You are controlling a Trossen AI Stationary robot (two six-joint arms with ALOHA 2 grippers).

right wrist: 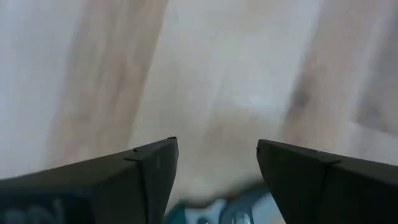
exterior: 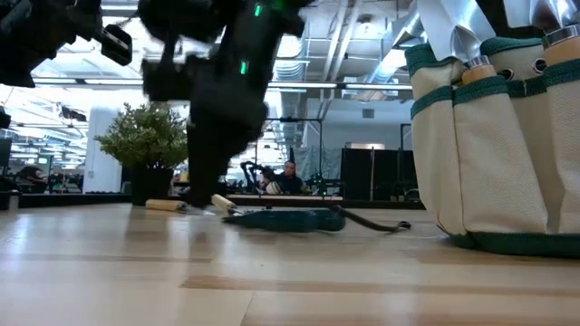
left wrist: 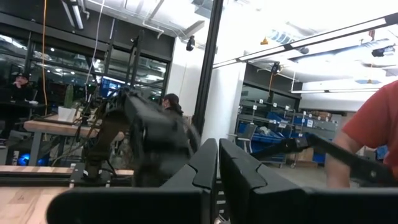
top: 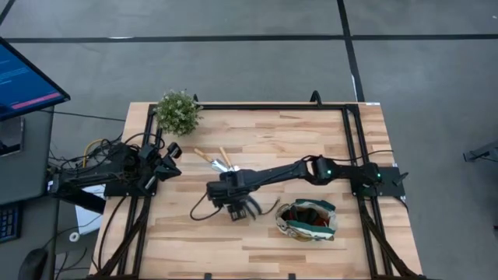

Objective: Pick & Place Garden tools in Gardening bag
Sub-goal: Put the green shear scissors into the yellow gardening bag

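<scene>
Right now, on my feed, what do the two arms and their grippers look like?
Both arms are dark, jointed and slim. The right arm shows small green lights at its joints and base. The right gripper has two flat, dark, wedge-shaped fingers. The left gripper has the same blocky dark fingers. Cables, some yellow, bunch by the left arm.

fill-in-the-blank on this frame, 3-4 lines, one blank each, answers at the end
1. The gardening bag stands on the table nearest the ____ arm's base.
2. The right gripper hangs over the table with its fingers ____.
3. The potted plant sits at the table's far ____ corner in the high view.
4. Two wooden-handled tools lie between the plant and the ____ gripper.

Missing words: right; open; left; right
</scene>
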